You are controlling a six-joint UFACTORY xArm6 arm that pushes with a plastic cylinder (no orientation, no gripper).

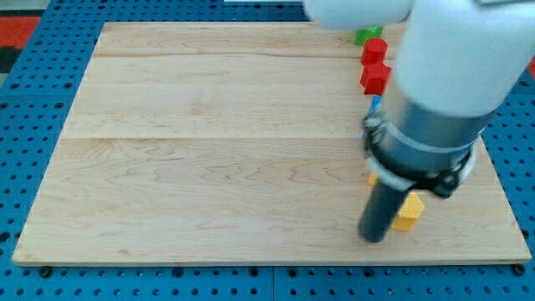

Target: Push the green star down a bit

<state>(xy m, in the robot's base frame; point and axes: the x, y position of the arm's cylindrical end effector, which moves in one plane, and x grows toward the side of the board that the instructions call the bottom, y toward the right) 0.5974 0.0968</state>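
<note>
A green block point(368, 35), its shape partly cut off by the arm, sits at the board's top edge right of centre. Just below it lie a red block point(374, 52) and a second red block point(376, 79). A sliver of a blue block point(375, 105) shows under them beside the arm. My tip point(373, 237) rests on the board near the bottom right, far below the green block. A yellow block point(409, 211) lies just right of the tip, close to it. Another bit of yellow point(374, 178) shows behind the rod.
The large white and grey arm body point(443, 92) covers the board's upper right and hides whatever lies under it. The wooden board point(217, 142) sits on a blue pegboard surface point(33, 100). A red area point(15, 33) shows at top left.
</note>
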